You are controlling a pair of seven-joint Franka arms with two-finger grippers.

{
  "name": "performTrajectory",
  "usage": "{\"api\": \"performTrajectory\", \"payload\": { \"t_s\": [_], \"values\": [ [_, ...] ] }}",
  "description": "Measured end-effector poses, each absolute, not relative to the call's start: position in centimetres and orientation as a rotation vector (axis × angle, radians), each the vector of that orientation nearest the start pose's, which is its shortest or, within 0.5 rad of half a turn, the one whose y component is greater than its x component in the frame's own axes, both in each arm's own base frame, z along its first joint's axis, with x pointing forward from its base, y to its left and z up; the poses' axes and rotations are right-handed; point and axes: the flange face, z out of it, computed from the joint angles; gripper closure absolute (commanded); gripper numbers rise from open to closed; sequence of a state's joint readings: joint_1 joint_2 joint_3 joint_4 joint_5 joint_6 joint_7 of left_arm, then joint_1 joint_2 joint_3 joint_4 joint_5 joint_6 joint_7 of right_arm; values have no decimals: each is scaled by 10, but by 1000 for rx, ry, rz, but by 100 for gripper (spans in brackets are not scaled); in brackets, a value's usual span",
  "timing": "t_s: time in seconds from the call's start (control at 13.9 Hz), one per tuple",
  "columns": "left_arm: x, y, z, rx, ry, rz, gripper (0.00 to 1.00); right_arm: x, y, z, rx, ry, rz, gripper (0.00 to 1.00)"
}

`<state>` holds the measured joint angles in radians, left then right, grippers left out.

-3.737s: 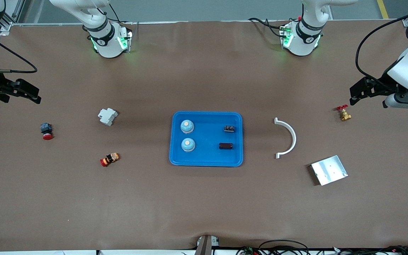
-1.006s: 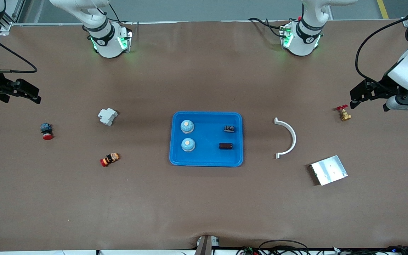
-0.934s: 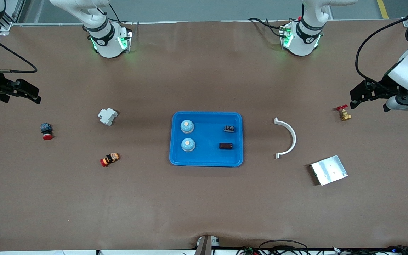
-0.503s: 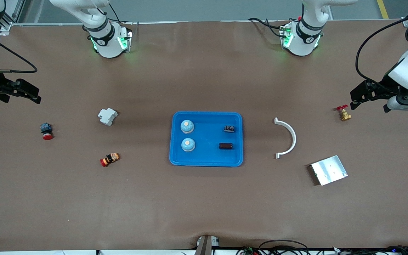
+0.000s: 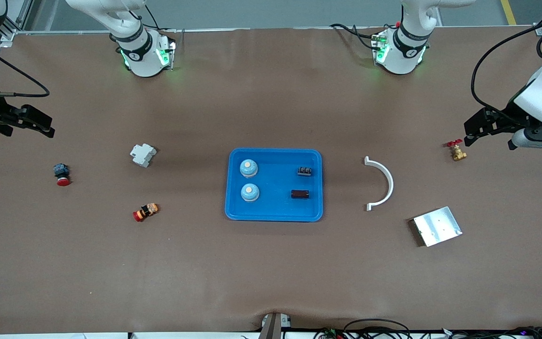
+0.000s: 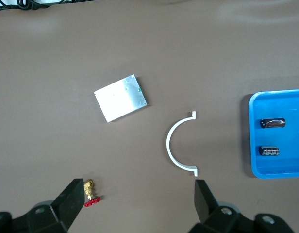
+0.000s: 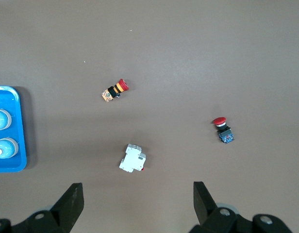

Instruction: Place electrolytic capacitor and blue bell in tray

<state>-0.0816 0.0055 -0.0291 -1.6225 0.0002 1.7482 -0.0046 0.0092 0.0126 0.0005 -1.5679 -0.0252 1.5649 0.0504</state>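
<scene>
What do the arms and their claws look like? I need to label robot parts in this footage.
Both arms have glossy white shells with black joint bands, and their bases glow green. Black cables loop along each arm. The left claw and right claw are matte black with two flat, angular fingers. No readable markings show.

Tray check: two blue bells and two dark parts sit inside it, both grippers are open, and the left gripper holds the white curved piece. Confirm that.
Not quite. The left gripper holds nothing; its open fingers hang in the air, and the white curved piece lies on the table beside the tray, as the front view shows. Two blue bells and two dark parts do sit inside, and the right gripper is open too.
</scene>
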Motion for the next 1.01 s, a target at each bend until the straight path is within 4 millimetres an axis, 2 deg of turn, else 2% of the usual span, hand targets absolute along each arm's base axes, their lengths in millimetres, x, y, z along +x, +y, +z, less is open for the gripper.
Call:
{"api": "performTrajectory", "payload": {
  "t_s": [0.5,1.01],
  "values": [
    [566,-74,612,-3143,143,-163,0,558,3,618,-3167,64,24,0],
    [564,-74,610,-3143,144,-135,0,558,3,618,-3167,64,24,0]
  ]
}}
